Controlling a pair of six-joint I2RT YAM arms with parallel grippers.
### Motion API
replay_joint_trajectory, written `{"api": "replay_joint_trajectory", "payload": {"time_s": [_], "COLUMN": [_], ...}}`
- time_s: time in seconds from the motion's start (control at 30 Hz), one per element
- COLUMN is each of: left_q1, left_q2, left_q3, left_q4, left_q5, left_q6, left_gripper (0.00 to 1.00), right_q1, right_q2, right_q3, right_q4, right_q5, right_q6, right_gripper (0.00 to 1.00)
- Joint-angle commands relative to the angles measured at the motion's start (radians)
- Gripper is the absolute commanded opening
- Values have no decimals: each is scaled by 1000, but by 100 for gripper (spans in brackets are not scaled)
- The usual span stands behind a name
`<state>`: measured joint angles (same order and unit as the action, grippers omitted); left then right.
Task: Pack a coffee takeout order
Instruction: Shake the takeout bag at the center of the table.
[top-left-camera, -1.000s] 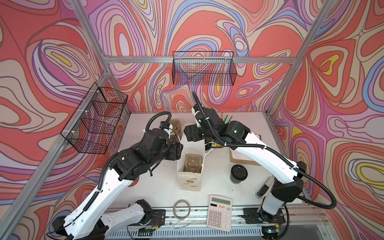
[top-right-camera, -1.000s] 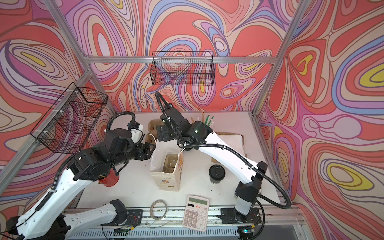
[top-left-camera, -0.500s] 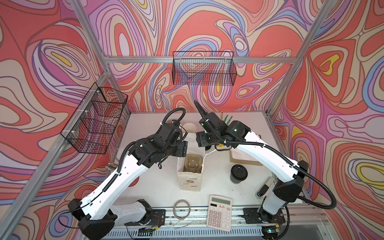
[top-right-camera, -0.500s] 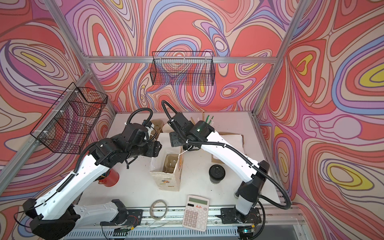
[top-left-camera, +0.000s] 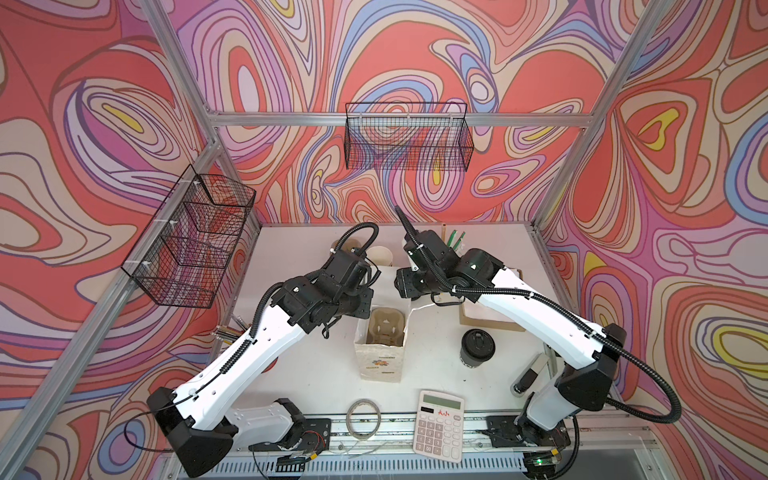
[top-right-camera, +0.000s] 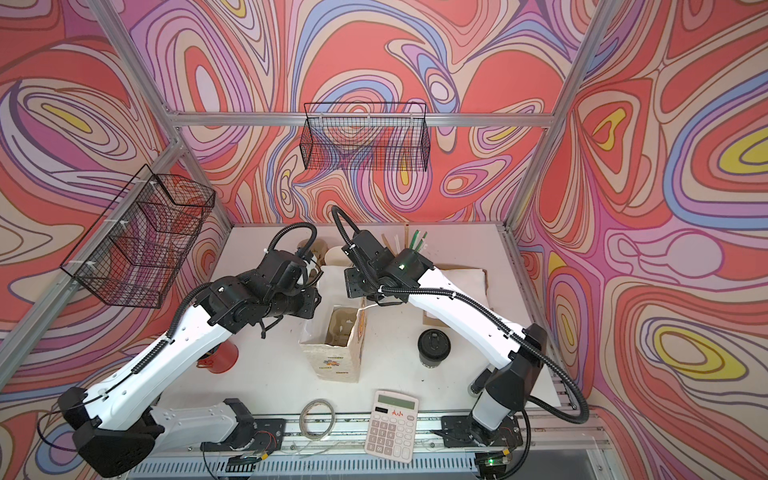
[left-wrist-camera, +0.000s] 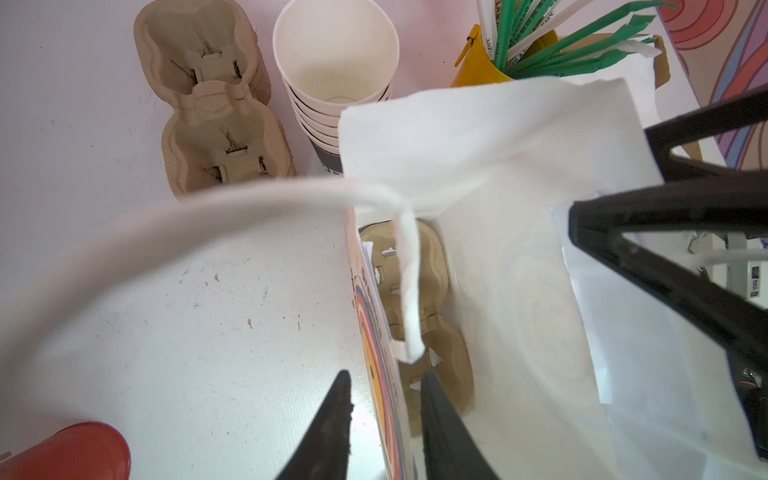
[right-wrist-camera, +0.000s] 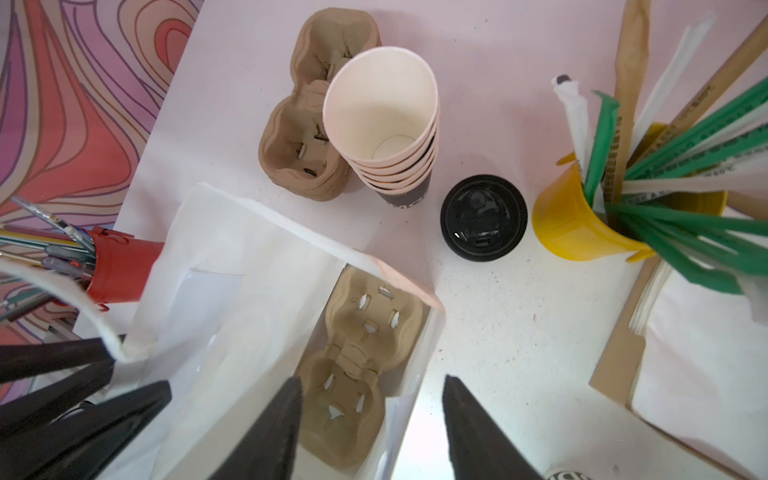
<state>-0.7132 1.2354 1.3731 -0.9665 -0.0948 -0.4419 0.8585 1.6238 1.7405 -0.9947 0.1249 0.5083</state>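
The printed white paper bag (top-left-camera: 380, 365) stands upright mid-way across the worktop (top-left-camera: 316, 365), the pulp two-cup carrier (top-left-camera: 386, 326) flat at its bottom, and the lidded black cup (top-left-camera: 477, 348) stands apart to its right, nearer the right gripper (right-wrist-camera: 370, 380), open astride the bag's right wall, while the left gripper (left-wrist-camera: 382, 374), jaws narrowly apart, straddles the left wall.

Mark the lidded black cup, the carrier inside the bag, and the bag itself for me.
black lidded cup (top-left-camera: 478, 344): a top view, centre of its lid.
pulp carrier (right-wrist-camera: 357, 365): right wrist view, ridge between its two wells.
paper bag (top-left-camera: 380, 363): a top view, printed front wall.
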Motion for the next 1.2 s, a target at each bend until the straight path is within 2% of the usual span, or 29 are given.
{"api": "replay_joint_trajectory", "payload": {"time_s": [0.0,0.13,0.33,0.63,1.0,1.17], "left_q1": [6,6,6,6,6,4], "left_q2": [-8,-43,-160,-281,-463,-522], "left_q3": [-22,-47,-105,-186,-439,-471], "left_q4": [12,34,101,199,531,541], "left_q5": [9,42,29,-40,-53,-28], "left_q6": [-16,-41,-67,-81,-61,-50], "left_gripper": [18,0,0,0,0,0], "right_q1": [-3,-3,-3,-3,-3,-3], "right_q2": [-57,-101,-161,-226,-202,-195], "right_q3": [-46,-83,-93,-148,-127,-135], "right_q4": [86,171,266,424,449,437], "right_q5": [1,-13,0,-31,-83,-87], "right_q6": [-10,-29,-91,-141,-180,-195], "right_gripper": [65,76,84,86,87,87]}}
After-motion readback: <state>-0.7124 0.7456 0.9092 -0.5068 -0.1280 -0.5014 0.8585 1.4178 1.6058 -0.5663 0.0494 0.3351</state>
